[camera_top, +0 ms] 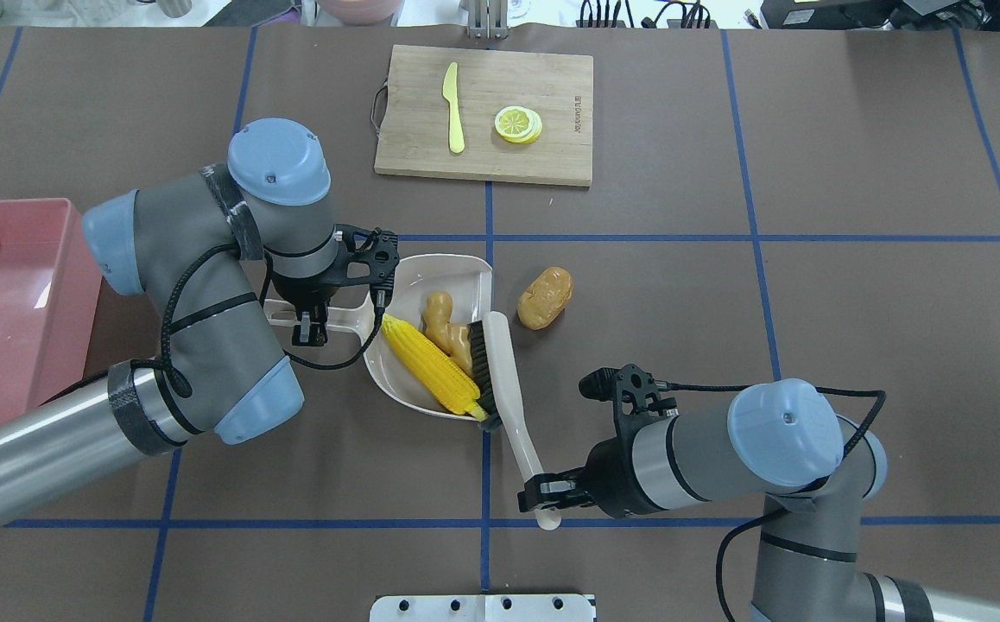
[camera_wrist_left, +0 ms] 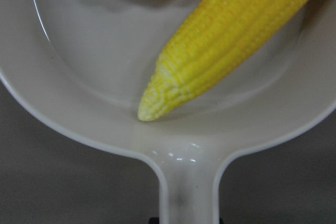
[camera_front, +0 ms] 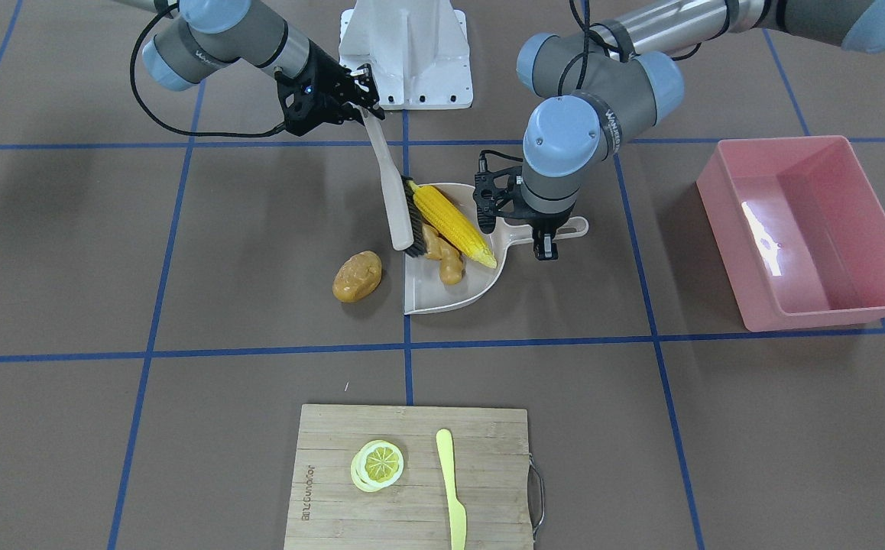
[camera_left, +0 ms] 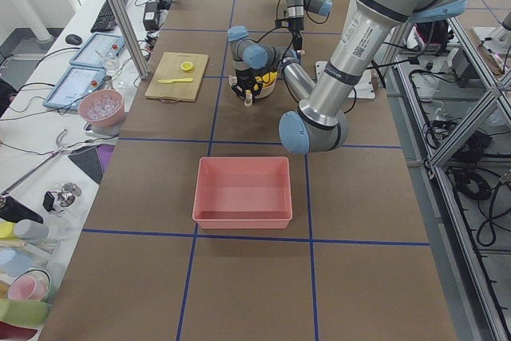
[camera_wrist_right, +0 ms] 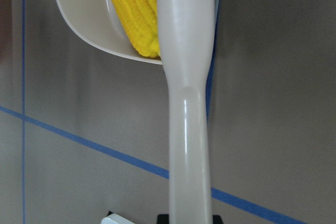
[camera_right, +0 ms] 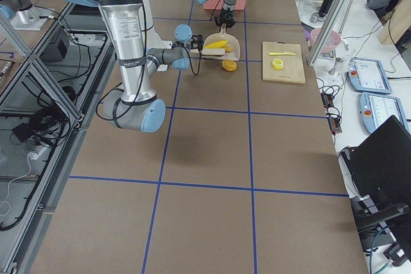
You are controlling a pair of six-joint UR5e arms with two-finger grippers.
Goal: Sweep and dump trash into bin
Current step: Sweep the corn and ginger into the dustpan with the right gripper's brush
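**Two Pieces in the Pan, Potato Left to Sweep**

The sweeping step looks partly done. The corn cob point(camera_top: 431, 367) and the ginger root point(camera_top: 441, 318) lie inside the beige dustpan point(camera_top: 396, 376). The cob slants across the pan with one tip toward the handle, and the ginger lies just beside it, nearer the open mouth. The potato point(camera_top: 545, 297) sits on the tabletop point(camera_top: 724, 345) near the pan's mouth but apart from its rim.

The right hand point(camera_top: 543, 499) pinches the end of the brush point(camera_top: 504, 389) handle. The bristles stand at the pan's mouth against the corn and ginger, so the brush head lies between them and the potato. The left hand point(camera_top: 308, 326) is clamped on the dustpan's handle, with the pan flat on the tabletop.

The next move probably calls for lifting the brush clear, setting it down on the potato's far side, and drawing it toward the pan while the left hand keeps the mouth steady. The rounded potato may roll off past the bristles, so a square, slow stroke seems wise.

Dumping comes after that. The pink bin point(camera_top: 8, 285) stands well apart on the robot's left, with none of the trash inside it. The cutting board point(camera_top: 483, 151), lemon slice point(camera_top: 518, 123) and knife point(camera_top: 454, 108) lie across the tabletop, away from the work.
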